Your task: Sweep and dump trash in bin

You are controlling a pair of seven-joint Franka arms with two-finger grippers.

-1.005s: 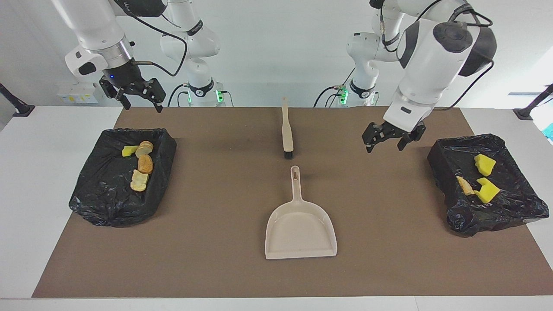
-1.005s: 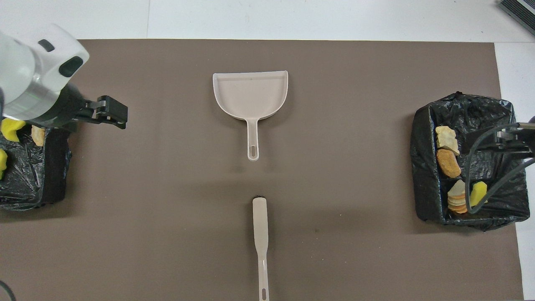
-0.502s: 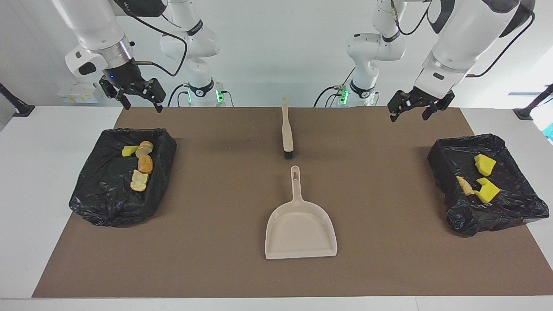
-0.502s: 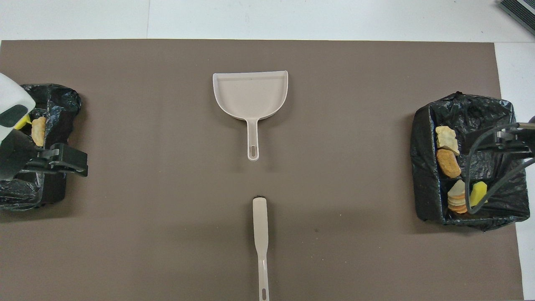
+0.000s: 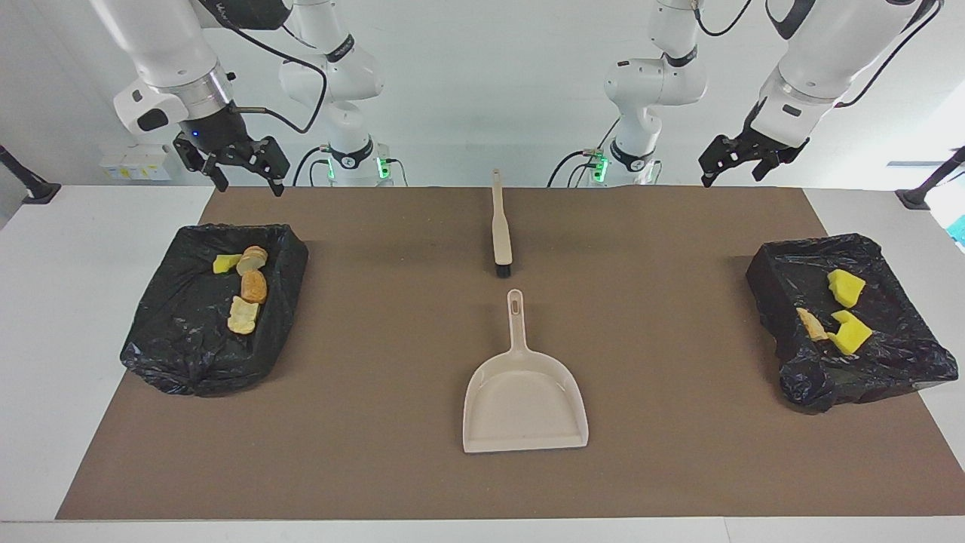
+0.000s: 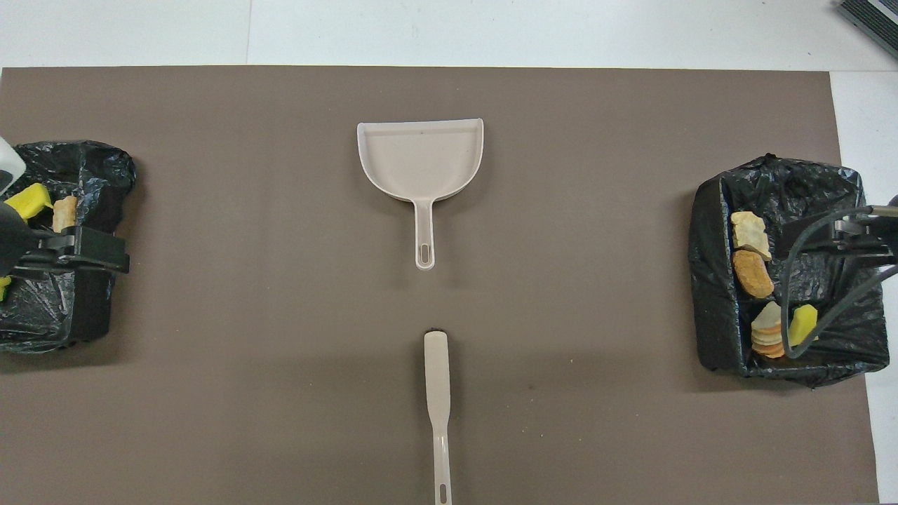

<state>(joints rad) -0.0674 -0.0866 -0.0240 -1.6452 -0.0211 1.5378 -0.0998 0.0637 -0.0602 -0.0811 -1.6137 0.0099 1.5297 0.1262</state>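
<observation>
- Both end effectors hang empty above the robots' edge of the counter (image 5: pixel 113 317): the left end effector (image 5: pixel 742 160) with its fingers spread wide, the right end effector (image 5: pixel 234 167) likewise wide and holding nothing.
- Trash (image 5: pixel 243 286) is no longer on the brown mat (image 5: pixel 392 339); every scrap lies inside one of two bins lined with black bags.
- Under and slightly ahead of the right end effector, the bin at the right arm's end (image 5: pixel 188 332) holds one yellow sponge chunk and three golden-brown bread pieces in a loose row.
- Likewise the bin at the left arm's end (image 5: pixel 889 362) holds two yellow sponge chunks and one bread piece (image 5: pixel 813 324), one yellow chunk apart from the other two pieces.
- Between the arms, the brush (image 5: pixel 500 226) lies nearer the robots, handle toward them, bristles facing the dustpan (image 5: pixel 525 400); both long axes run straight away from the robots.
- Neither arm is clearly nearer those tools.
- Judging by the bare mat, the sweeping looks finished.
</observation>
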